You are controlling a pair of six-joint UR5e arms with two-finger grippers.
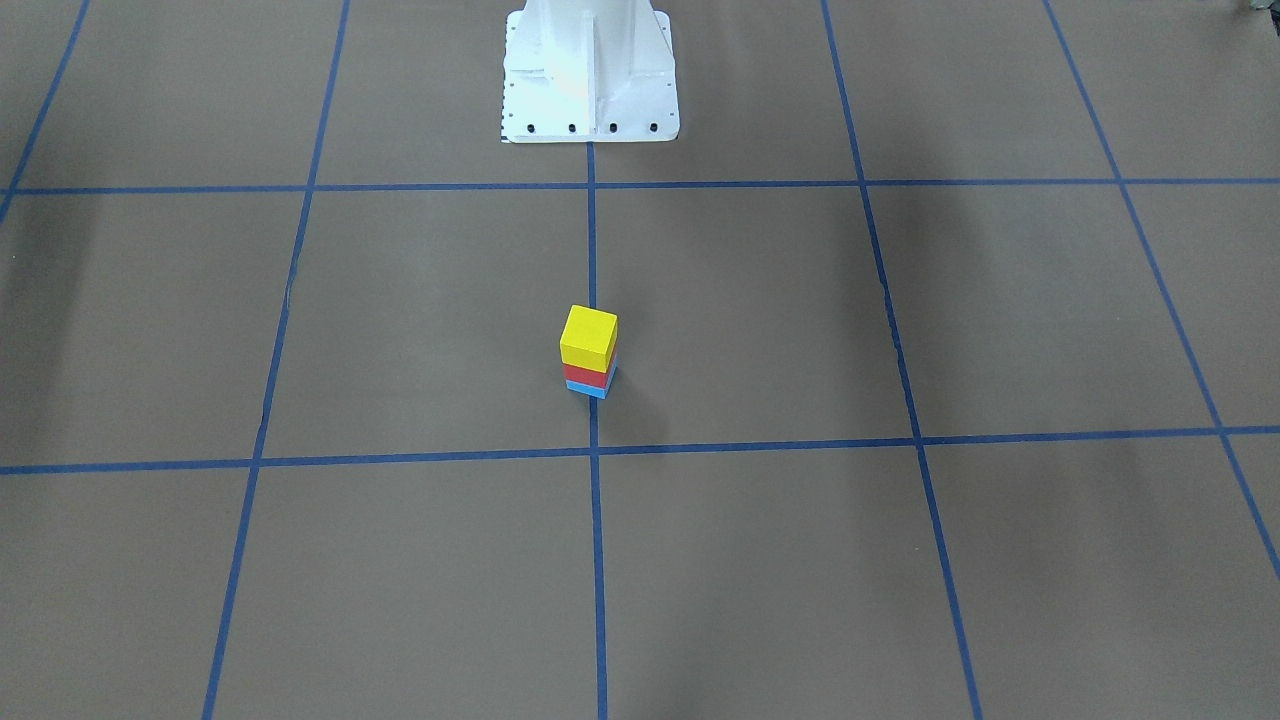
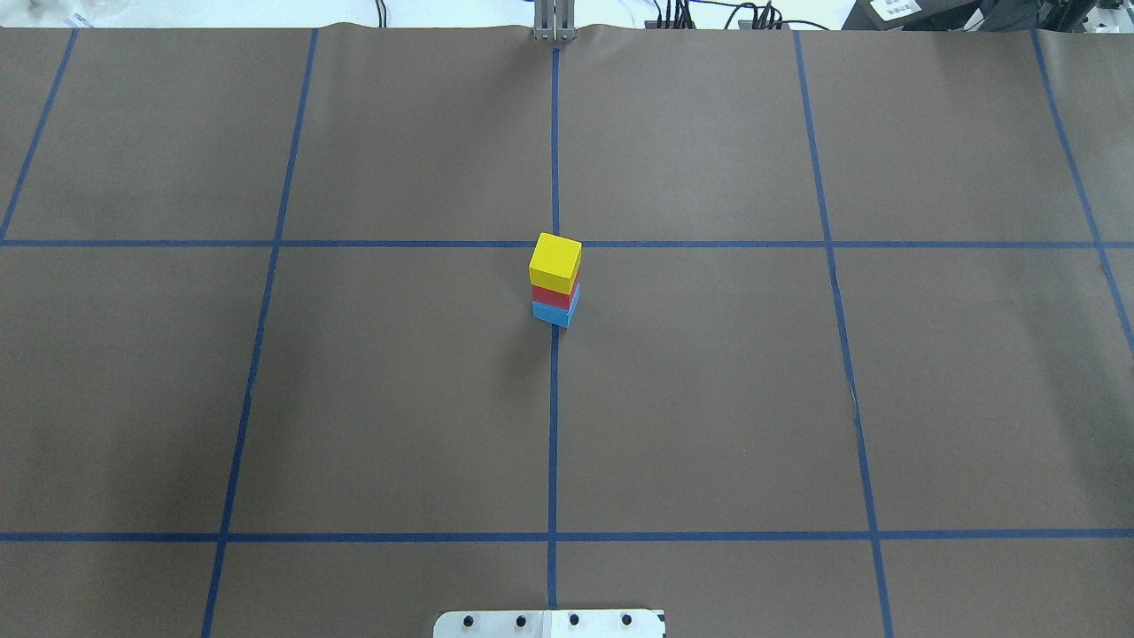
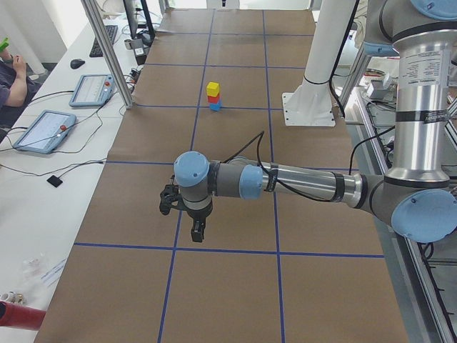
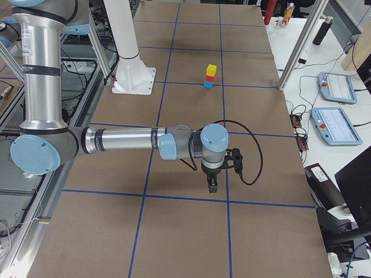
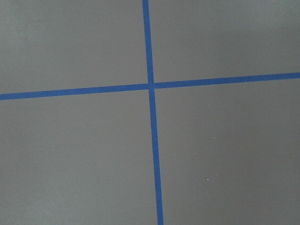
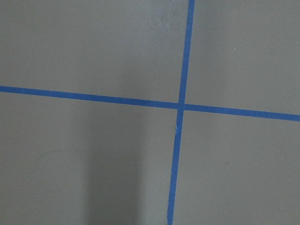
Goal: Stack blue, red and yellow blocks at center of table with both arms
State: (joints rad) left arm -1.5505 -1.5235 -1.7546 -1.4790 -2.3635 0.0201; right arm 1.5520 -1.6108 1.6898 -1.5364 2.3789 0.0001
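Left arm (image 3: 307, 184) of silver tubes, pale blue joint caps (image 3: 191, 169), grey housings, looping black cable (image 3: 243, 146), small black left claw (image 3: 197, 236), right arm (image 4: 122, 140) alike with black right claw (image 4: 212, 186), white pedestal (image 1: 588, 70), row of black screws (image 1: 571, 128).

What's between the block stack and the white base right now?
Overhead view: only bare table and blue tape lines between the stack and the base; no objects.
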